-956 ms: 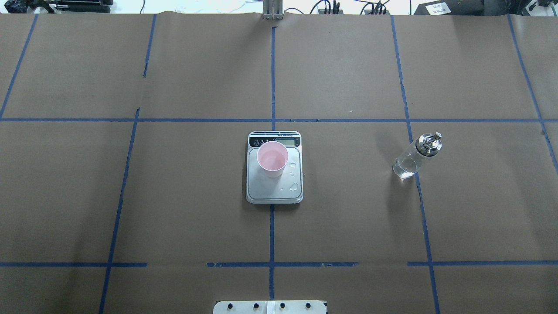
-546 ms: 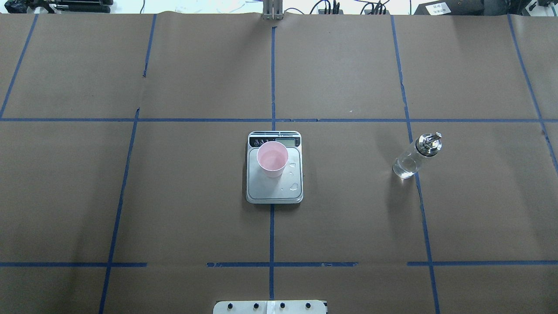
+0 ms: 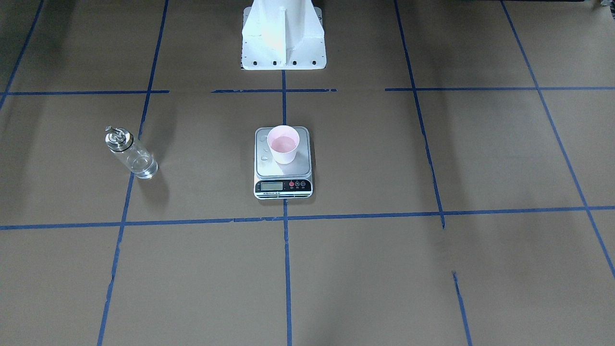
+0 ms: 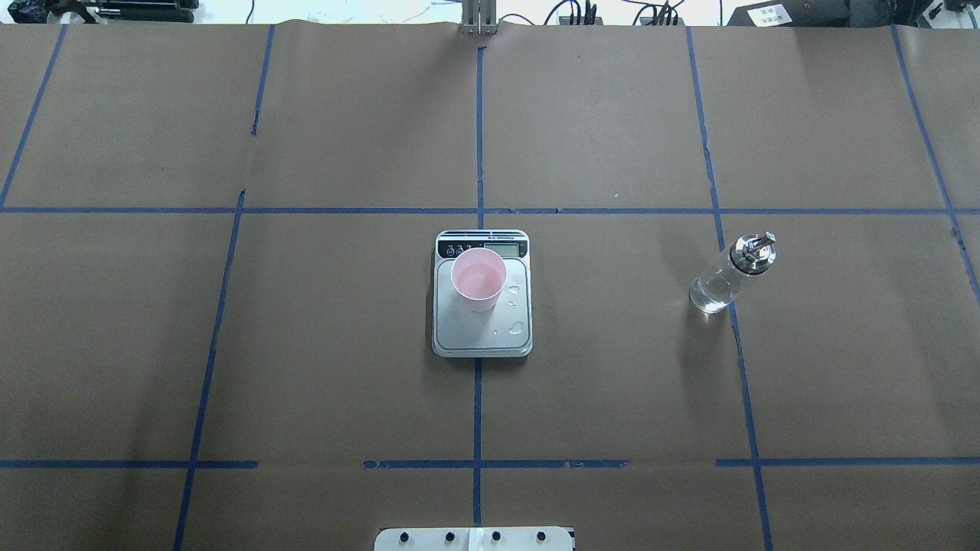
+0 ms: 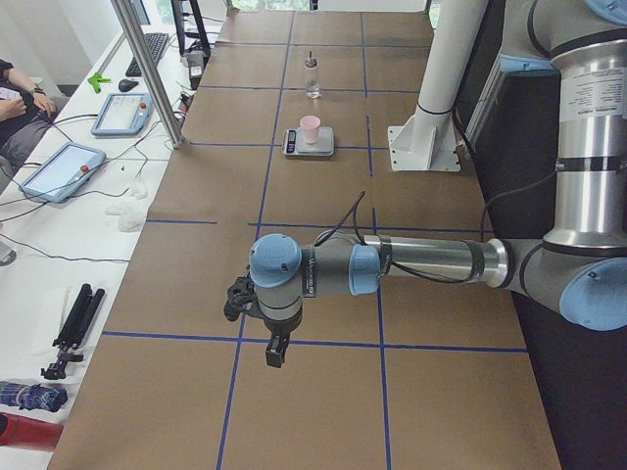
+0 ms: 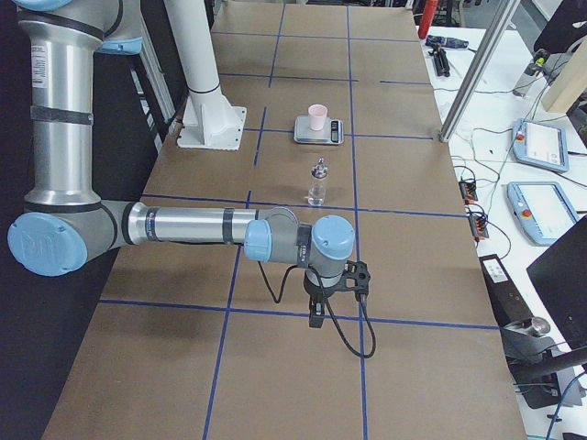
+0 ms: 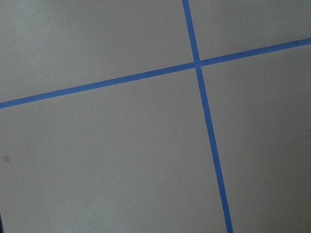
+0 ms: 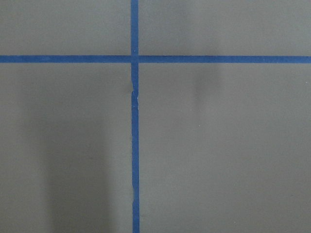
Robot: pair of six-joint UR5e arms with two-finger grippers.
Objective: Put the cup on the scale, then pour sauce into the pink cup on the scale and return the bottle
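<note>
The pale pink cup (image 4: 478,279) stands upright on the silver scale (image 4: 482,340) at the table's middle and holds some clear sauce. A few clear drops (image 4: 517,327) lie on the platform to the cup's right. The glass bottle (image 4: 723,279) with its metal spout stands upright on the table, well to the right of the scale. Both also show in the front view: cup (image 3: 283,144), bottle (image 3: 132,156). My left gripper (image 5: 276,352) and right gripper (image 6: 316,316) show only in the side views, pointing down, far off at opposite table ends. I cannot tell whether they are open or shut.
The robot's white pedestal (image 3: 282,38) stands at the near table edge behind the scale. Blue tape lines grid the brown paper. Tablets (image 5: 59,171) and an aluminium post (image 5: 147,69) stand on the operators' side. Both wrist views show only paper and tape.
</note>
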